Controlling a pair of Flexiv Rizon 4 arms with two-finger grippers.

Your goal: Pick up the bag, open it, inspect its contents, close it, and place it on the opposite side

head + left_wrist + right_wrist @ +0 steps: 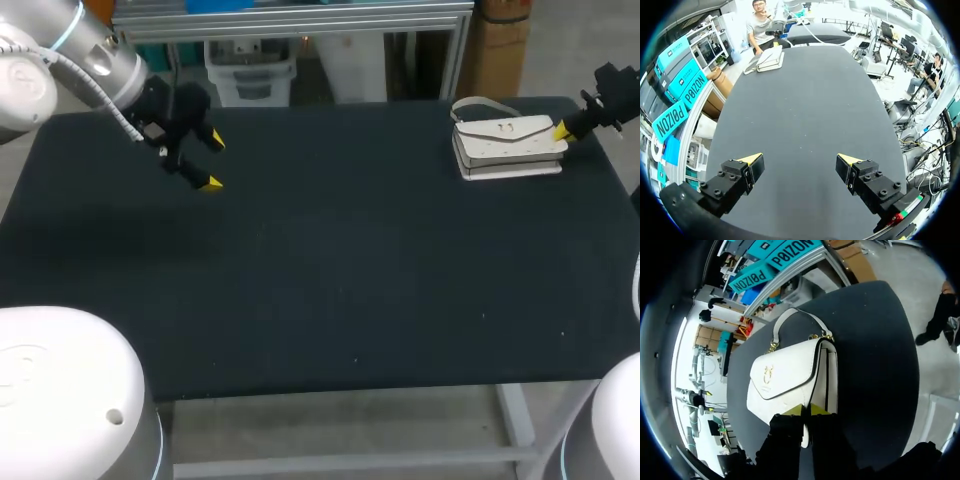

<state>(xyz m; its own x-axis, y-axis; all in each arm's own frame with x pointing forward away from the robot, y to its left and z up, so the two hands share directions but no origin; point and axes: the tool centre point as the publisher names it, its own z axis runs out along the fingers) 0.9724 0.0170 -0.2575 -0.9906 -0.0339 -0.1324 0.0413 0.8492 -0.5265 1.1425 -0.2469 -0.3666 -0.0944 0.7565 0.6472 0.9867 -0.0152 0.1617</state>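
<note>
This is a robotics lab or workshop: a black-topped table [330,300] on a pale metal frame stands on a bare grey floor [350,430], with my left arm [60,60] in the head view's upper left and my right arm [612,95] at its upper right. Along that view's top run an aluminium-profile rack [300,20], a white plastic bin [250,70] and cardboard boxes [505,45]. The left wrist view's upper left shows stocked shelving [705,42].

In the head view the right arm [612,92] is cut off by the edge, and only one yellow tip of its pincer [562,130] shows. In the right wrist view the bag [785,382] has its near end pinched and hidden behind that pincer's fingers [821,411]. In the left wrist view the bag [771,58] lies far off — its clasp too small to tell.
</note>
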